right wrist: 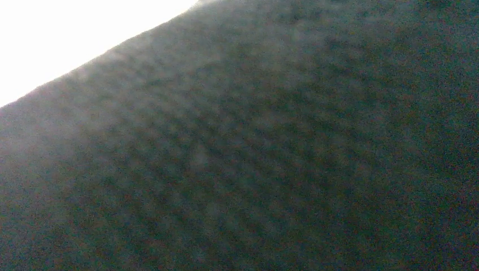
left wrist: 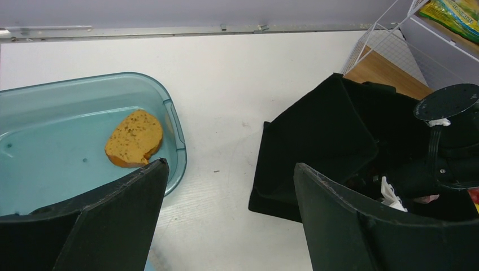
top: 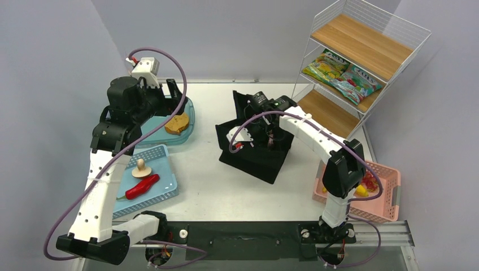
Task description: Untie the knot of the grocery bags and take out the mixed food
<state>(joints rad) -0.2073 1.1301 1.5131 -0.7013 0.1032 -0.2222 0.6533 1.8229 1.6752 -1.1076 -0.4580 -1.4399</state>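
Black fabric tote (top: 254,164): 1, at the middle of the white table (top: 214,186), mouth open.
- Inside it: 1 scrap of pale crinkled plastic from a grocery bag (left wrist: 390,192). No knot can be made out.
- The right gripper (top: 271,135) is sunk in the tote. Its own camera shows only dark weave, so I cannot tell how the jaws stand.

Teal plastic tub (left wrist: 56,124): 1, holding 1 bread slice (left wrist: 134,137). The left gripper (left wrist: 230,166) hangs by the tub's rim, jaws spread wide and holding nothing.

Blue tray (top: 164,169): 1, holding 1 mushroom (top: 140,167) and 1 chilli (top: 142,186).

Pink basket (top: 381,169): 1, holding 1 red fruit cluster (top: 370,180) and 2 yellow pieces (top: 360,192).

Wire shelf (top: 361,39): 1, with 3 wooden boards. The middle board holds 2 green snack packets (top: 326,64), whose print is too small to read.
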